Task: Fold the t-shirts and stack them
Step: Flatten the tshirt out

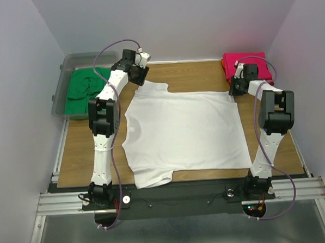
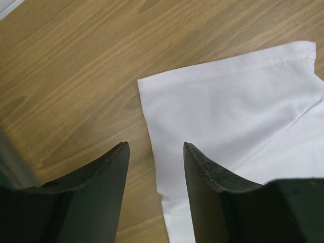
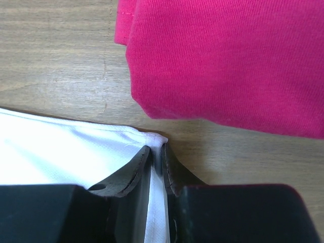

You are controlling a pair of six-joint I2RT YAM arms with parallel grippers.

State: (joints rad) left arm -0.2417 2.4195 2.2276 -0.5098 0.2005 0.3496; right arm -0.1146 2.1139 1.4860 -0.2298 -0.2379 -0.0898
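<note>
The wooden surface [image 1: 82,147] sits inside plain pale walls [image 1: 173,23], with a metal rail along its near edge. A white shirt [image 1: 185,134] lies spread flat across the middle, its collar toward the left edge and its hem toward the right edge. A clear grey bin [image 1: 60,89] stands off the far left corner with a green shirt [image 1: 82,90] crumpled inside it. A pink shirt [image 1: 245,62] lies folded at the far right corner, close to the white one but apart from it. The left arm [image 1: 102,116] stretches toward the far edge and bends down at the wrist; the left fingers [image 1: 138,75] hang apart over the edge of the white shirt's far sleeve, gripping nothing. The right arm [image 1: 274,113] reaches up the right edge, and the right fingers [image 3: 148,154] are pinched together on the far hem corner of the white shirt.
</note>
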